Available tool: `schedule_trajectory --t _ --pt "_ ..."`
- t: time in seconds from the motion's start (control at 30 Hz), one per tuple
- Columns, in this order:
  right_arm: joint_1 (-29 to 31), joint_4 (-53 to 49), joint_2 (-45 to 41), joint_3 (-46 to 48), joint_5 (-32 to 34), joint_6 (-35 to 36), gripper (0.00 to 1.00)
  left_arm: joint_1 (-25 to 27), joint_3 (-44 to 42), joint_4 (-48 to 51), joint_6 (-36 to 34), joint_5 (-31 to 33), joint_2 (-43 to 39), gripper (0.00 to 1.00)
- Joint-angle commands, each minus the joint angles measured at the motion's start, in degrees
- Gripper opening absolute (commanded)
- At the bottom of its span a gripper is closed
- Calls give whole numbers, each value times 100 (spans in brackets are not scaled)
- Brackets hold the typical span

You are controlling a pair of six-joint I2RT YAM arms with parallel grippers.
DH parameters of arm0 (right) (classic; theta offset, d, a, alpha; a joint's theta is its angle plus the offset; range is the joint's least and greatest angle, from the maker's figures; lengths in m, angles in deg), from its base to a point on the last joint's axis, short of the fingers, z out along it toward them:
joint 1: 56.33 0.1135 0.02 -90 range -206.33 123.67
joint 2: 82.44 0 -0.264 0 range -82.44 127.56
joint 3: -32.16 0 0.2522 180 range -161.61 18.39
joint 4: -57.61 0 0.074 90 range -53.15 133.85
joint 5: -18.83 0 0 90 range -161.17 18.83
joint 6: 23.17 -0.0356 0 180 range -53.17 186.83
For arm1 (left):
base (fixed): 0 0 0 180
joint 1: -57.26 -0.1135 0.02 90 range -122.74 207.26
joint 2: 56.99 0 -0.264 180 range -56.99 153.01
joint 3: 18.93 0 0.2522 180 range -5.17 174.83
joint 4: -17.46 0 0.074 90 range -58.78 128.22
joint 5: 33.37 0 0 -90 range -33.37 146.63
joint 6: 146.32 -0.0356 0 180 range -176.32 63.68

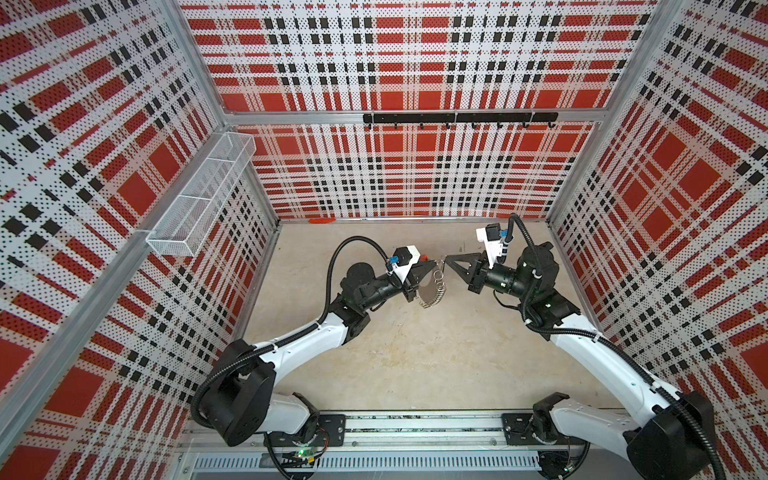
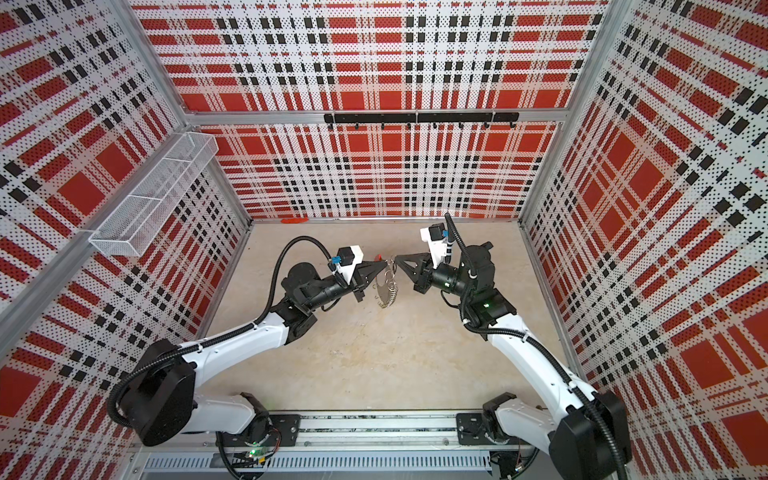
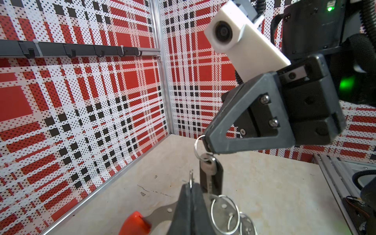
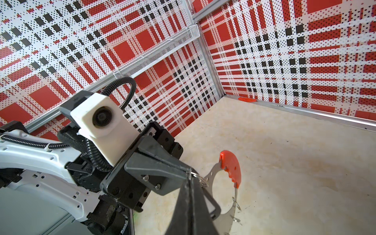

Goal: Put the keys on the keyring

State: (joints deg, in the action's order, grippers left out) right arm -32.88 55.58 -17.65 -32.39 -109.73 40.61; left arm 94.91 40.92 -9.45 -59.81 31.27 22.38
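The keyring (image 1: 428,293) (image 2: 384,291), a grey crescent band with a red segment (image 4: 231,164) and several split rings (image 3: 224,213), hangs above the floor from my left gripper (image 3: 190,186) (image 1: 436,263). That gripper is shut, with a split ring's edge poking out of its tips. My right gripper (image 3: 208,148) (image 4: 190,180) faces it tip to tip, shut on a small ring. From that ring dangle the keys: a silver key (image 3: 208,165) and a black tag (image 3: 218,177) (image 4: 212,205) with a pale window, right against the keyring.
A white mesh basket (image 1: 199,195) hangs on the left wall. A black hook rail (image 1: 459,118) runs along the back wall. A small orange piece (image 1: 322,221) lies at the floor's back edge. Plaid walls close in three sides.
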Motion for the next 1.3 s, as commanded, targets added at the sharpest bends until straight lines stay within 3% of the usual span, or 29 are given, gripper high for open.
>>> schedule_trajectory --t 0.0,1.27 --pt "-18 -42 -14 -189 4 98 0 67 200 -354 32 49 -1 0" --pt "169 -456 157 -250 239 330 0 133 384 -352 59 76 69 0"
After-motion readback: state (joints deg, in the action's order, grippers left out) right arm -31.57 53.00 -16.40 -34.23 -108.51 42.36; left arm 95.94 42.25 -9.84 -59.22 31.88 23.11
